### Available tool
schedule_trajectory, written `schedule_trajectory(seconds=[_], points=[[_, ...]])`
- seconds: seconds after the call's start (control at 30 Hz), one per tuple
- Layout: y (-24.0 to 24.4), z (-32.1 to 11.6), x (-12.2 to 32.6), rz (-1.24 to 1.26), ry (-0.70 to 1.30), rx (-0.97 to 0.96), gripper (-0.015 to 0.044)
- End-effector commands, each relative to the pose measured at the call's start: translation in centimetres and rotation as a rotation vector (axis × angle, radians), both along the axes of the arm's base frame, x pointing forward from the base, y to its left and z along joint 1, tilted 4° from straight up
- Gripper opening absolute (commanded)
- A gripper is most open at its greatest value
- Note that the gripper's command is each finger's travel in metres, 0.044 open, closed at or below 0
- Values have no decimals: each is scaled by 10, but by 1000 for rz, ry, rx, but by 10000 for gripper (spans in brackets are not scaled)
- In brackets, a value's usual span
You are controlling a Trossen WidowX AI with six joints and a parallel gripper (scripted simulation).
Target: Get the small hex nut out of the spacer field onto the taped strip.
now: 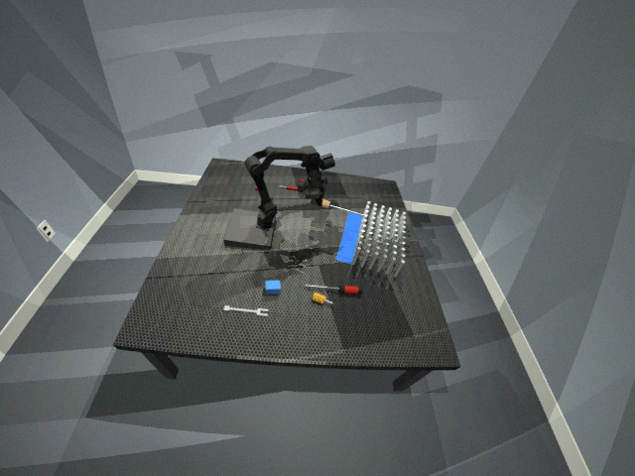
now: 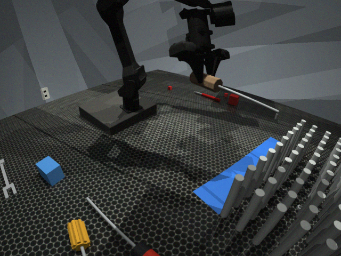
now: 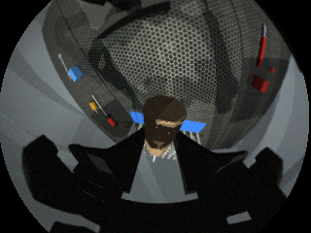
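Note:
My gripper (image 1: 318,201) (image 2: 206,79) (image 3: 159,131) is shut on the wooden handle of a hook tool (image 1: 325,203) (image 2: 213,82) (image 3: 165,112), held above the table. Its thin metal shaft slopes down toward the spacers and ends in a short down-turned tip, in the exterior view short of the far end of the spacer field. The metal spacers (image 1: 401,266) (image 2: 232,195) stand upright in rows. The blue taped strip (image 1: 349,238) (image 2: 212,191) (image 3: 193,126) lies in front of them. A tiny light thing, probably the nut (image 2: 299,206), shows deep among the spacers; its shape is unclear.
A red-handled screwdriver (image 1: 351,290) (image 3: 111,121), a yellow-handled tool (image 1: 318,297) (image 2: 78,234), a blue block (image 1: 273,287) (image 2: 50,170) and a forked metal tool (image 1: 246,309) lie at the near side. A red tool (image 2: 210,96) (image 3: 262,50) and red blocks (image 2: 233,100) lie at the far side.

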State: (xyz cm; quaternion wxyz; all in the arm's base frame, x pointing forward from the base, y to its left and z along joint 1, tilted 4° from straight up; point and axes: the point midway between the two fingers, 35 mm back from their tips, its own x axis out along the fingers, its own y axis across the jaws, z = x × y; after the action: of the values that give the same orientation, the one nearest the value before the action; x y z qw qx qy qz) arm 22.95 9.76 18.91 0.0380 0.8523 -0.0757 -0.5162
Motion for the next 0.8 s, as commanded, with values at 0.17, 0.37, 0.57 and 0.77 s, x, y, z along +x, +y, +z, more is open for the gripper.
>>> schedule_trajectory(seconds=[0.17,0.37,0.57,0.77], points=[[4,-43,12,3,-5,-8,0],[4,-73,15,3,-5,-8,0],[1,-102,15,4,-6,-8,0],[-3,-130,12,4,-6,-8,0]])
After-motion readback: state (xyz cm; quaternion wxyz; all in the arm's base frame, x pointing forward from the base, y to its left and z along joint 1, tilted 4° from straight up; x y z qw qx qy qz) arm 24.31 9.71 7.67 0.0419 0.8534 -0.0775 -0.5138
